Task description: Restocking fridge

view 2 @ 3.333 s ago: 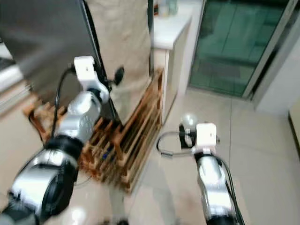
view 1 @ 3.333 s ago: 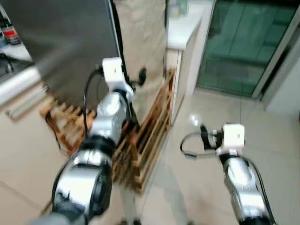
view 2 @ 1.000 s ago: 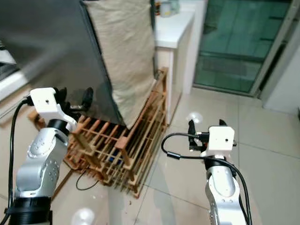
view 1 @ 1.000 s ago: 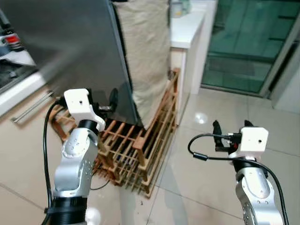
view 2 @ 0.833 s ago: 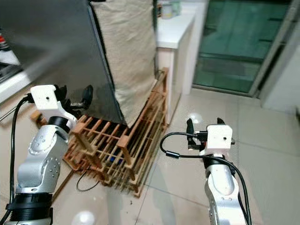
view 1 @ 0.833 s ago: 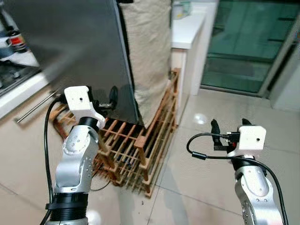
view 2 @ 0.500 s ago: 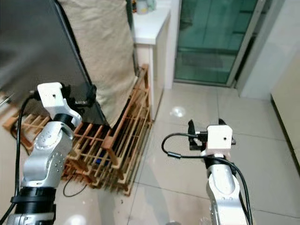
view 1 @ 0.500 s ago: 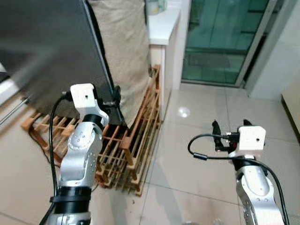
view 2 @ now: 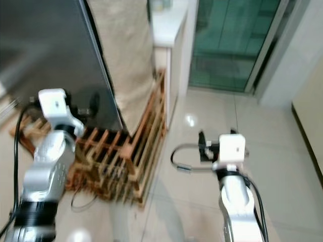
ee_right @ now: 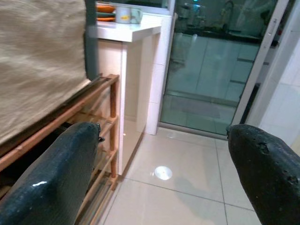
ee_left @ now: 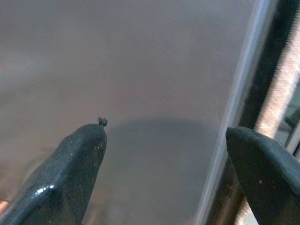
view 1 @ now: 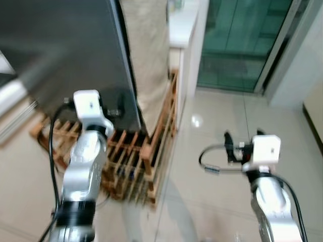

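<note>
Fridge door (view 1: 65, 45), dark and unlabelled, is faced closely by the left gripper (ee_left: 164, 140), fingers apart; the right gripper (ee_right: 164, 154) is likewise held spread above floor tiles (ee_right: 187, 187).

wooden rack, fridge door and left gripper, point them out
wooden rack (view 1: 157, 143): left eye view, its corner post
fridge door (view 1: 65, 50): left eye view, its dark face
left gripper (ee_left: 164, 140): left wrist view, between fingertips

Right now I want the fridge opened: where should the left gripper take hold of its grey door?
Probably the free vertical edge of the grey door, approached from the front: a dark gap runs beside it, and the open left gripper faces it.
</note>
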Motion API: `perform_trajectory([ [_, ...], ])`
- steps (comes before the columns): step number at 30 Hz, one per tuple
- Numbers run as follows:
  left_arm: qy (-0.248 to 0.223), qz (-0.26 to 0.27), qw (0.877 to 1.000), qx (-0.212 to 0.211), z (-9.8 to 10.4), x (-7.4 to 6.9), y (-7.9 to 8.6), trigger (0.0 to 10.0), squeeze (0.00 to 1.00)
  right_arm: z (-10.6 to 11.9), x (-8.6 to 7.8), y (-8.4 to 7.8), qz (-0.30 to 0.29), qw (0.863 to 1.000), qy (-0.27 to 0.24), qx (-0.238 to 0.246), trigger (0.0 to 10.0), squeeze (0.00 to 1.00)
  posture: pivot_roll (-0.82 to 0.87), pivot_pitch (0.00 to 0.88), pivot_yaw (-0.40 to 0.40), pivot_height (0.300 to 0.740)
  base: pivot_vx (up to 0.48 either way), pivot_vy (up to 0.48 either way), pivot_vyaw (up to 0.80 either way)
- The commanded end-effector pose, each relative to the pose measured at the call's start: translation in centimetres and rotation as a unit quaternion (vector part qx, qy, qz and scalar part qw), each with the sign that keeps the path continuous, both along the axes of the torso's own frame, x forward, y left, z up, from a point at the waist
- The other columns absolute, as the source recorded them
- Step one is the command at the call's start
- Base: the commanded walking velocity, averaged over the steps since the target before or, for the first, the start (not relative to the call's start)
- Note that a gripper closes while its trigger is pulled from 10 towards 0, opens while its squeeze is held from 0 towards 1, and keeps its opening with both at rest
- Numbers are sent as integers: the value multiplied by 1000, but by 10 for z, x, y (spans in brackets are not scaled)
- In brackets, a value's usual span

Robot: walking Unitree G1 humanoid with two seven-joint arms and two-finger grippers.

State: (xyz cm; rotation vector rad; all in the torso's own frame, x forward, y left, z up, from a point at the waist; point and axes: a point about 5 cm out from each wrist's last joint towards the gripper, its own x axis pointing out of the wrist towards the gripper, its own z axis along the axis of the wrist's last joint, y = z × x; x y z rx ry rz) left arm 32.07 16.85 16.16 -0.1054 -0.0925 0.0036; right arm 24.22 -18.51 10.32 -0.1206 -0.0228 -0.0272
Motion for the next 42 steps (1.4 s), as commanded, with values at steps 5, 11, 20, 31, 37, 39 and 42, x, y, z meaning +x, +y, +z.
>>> perform_trajectory([
  [5,-6,-77,997,-11,13,16,-35,10000,0,-2,2,-5,-3,1000,4,-6,10000,0,-169,0,90,740,0,0,0],
  [11,-4,-128,991,-24,18,26,-59,10000,0,-3,4,-6,-6,1000,4,-6,10000,0,-180,0,93,740,0,0,0],
  [20,-8,-70,997,-8,25,43,-53,10000,0,-3,2,-8,-9,1000,3,-9,10000,0,-207,0,108,740,0,0,0],
  [31,-8,-47,999,-25,23,45,-50,10000,0,-6,-2,-10,-12,1000,8,-12,10000,0,-213,0,109,740,0,0,0],
  [37,-17,-130,989,-63,34,50,-81,10000,0,-6,0,-9,-9,1000,7,-13,10000,0,-208,0,104,740,0,0,0],
  [39,-28,-147,986,-67,41,51,-89,10000,0,-6,0,-8,-8,1000,7,-13,10000,0,-211,0,106,740,0,0,0],
  [42,-29,-151,986,-68,43,53,-94,10000,0,-6,-1,-8,-8,1000,7,-12,10000,0,-213,0,108,740,0,0,0],
])
